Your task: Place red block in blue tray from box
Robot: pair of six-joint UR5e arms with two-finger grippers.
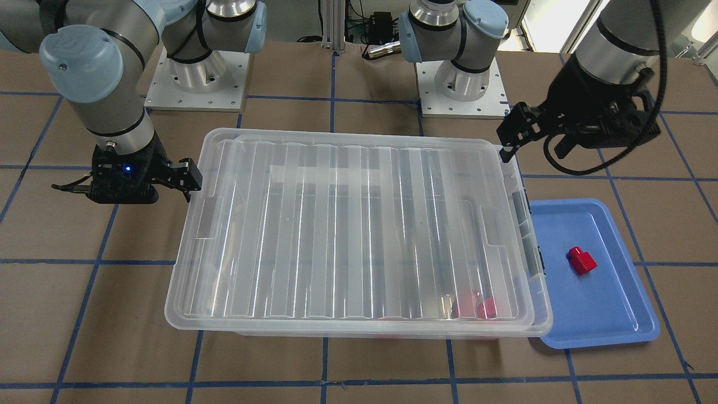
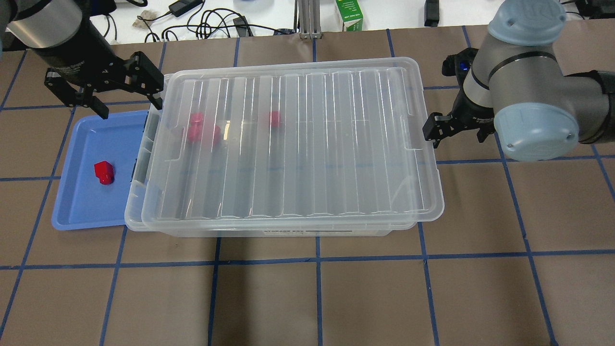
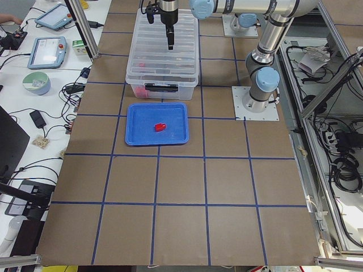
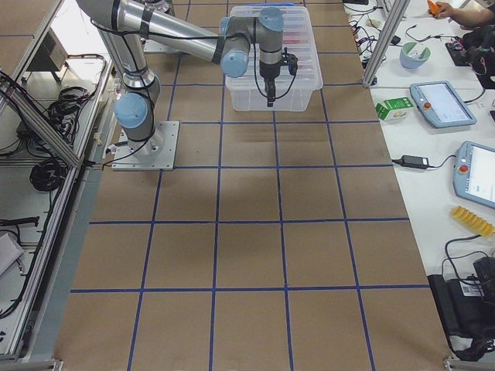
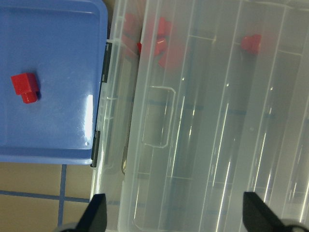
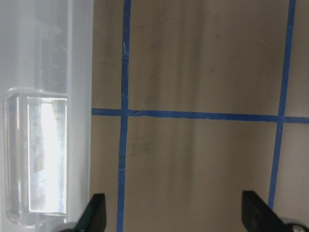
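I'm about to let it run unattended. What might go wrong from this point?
The lid sits offset on the box, overhanging the rim of the blue tray. The left gripper, jaws open, hangs close to that end and may knock it. A shifted lid or box might push the tray and the red block lying in it.

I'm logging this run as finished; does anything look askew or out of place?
Yes: the lid lies shifted on the box, leaving its latches uncovered at the blue tray end. The red block lies in that tray.
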